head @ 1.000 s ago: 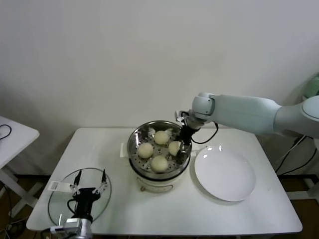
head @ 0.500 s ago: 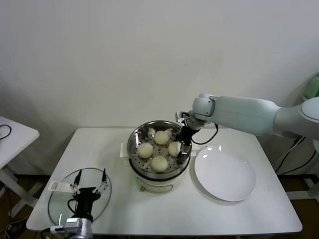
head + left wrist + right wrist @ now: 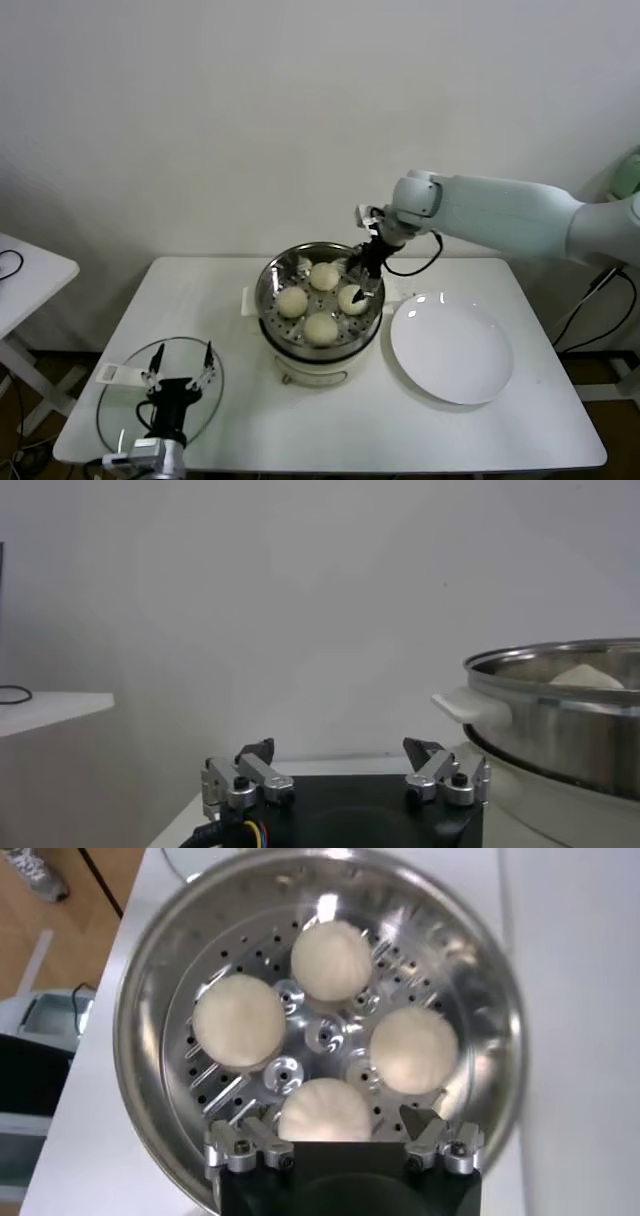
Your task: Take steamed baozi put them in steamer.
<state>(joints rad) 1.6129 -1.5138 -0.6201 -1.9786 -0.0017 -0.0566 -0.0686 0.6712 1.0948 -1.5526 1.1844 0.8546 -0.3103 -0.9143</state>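
Baozi (image 3: 322, 1114) in steamer (image 3: 150, 978) — right claw (image 3: 345, 1138) wide open above, empty

Right gripper (image 3: 360, 276) reaching in from the right, jaws apart, empty. Left gripper (image 3: 178, 366) parked low at front left, jaws apart.

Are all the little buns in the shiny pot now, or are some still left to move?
All four steamed baozi sit on the tray inside the steamer, and the white plate is bare. The right hand is open above the pot, holding nothing. The left hand waits open over the glass lid. No bun looks left.
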